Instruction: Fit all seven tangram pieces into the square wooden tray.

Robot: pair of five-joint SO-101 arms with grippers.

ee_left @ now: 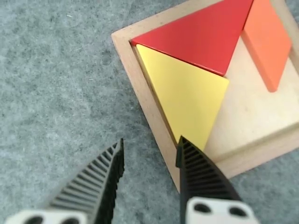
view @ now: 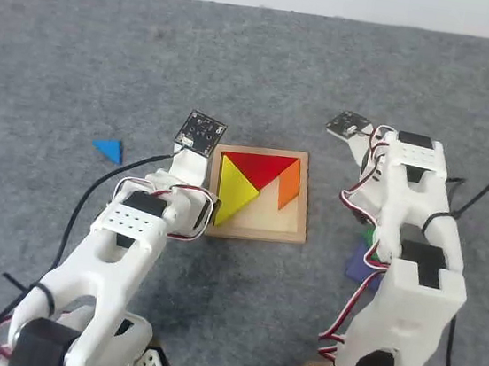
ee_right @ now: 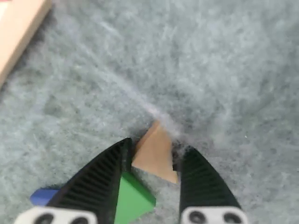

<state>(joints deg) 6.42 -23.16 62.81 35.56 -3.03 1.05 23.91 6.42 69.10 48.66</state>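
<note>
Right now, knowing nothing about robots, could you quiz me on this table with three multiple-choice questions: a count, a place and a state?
1. How many pieces lie in the wooden tray?
A) three
B) five
C) seven

2. Where is the blue triangle?
A) in the tray
B) on the grey carpet, apart from the tray
C) in a gripper

3. How is the left gripper?
A) shut on a piece
B) open, holding nothing
C) shut on the tray's rim

Answers:
1 A: a red triangle, a yellow triangle and an orange piece lie inside.
2 B: it lies alone on the carpet, well clear of the tray.
3 B: its fingers stand apart over the tray's edge with nothing between them.
</note>
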